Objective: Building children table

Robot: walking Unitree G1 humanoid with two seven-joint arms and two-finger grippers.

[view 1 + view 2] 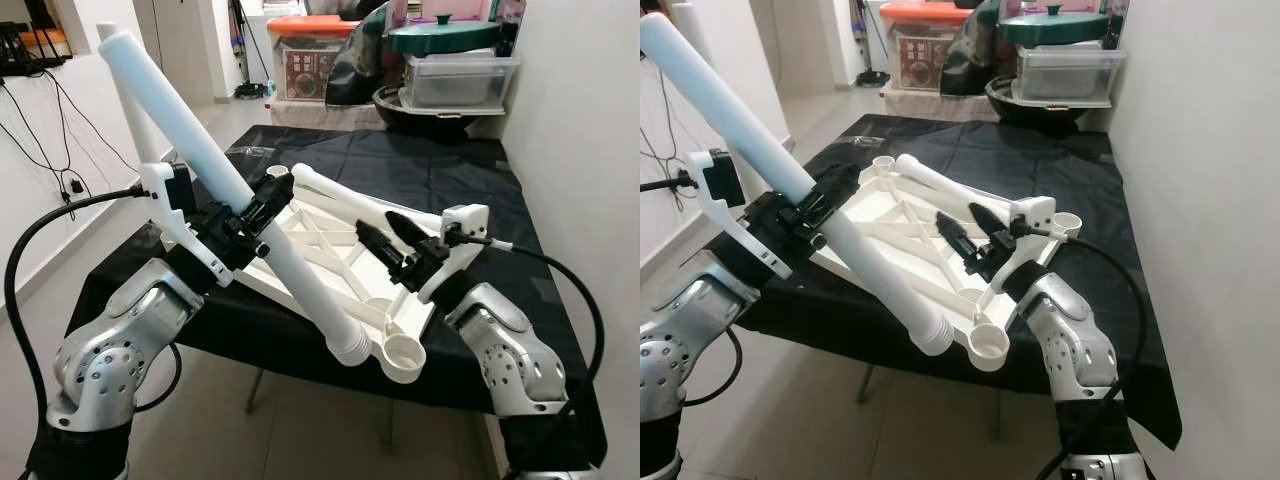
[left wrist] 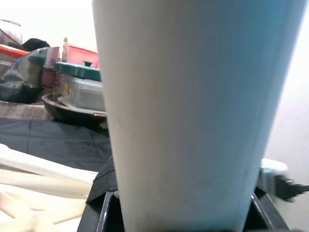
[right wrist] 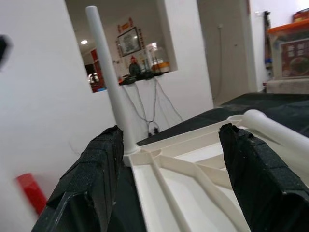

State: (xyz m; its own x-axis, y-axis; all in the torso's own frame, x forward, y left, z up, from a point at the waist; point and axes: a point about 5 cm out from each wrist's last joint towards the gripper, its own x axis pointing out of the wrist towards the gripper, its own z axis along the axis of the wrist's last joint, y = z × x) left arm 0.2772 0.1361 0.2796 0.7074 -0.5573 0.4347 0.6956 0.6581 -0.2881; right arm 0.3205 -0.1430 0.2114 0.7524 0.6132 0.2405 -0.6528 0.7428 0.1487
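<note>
A: Closest to the head camera are the two silver arms, elbows low at the near edge of the desk [image 1: 470, 170], which is draped in black cloth.

B: And the biggest piece on it?

A: The white plastic tabletop [image 1: 330, 245], lying upside down so its ribs and corner sockets face up. The near corner socket [image 1: 405, 358] hangs just past the desk's near edge.

B: Where are the legs?

A: One long white table leg [image 1: 215, 165] is pinched by the left end effector [image 1: 245, 222]; its black fingers are clamped on the tube about midway. The leg slants, its ribbed lower tip just beside the near corner socket, its upper end raised toward the robot's left. A second leg [image 1: 950, 187] lies across the far part of the tabletop. In the right wrist view a third leg [image 3: 108, 79] stands upright in a far corner.

B: The other arm?

A: The right end effector [image 1: 385, 235] hovers over the tabletop's right side, fingers spread, gripping nothing.

B: Anything behind?

A: Storage boxes [image 1: 455, 78] and a green lid [image 1: 445, 35] beyond the desk's far end.
</note>
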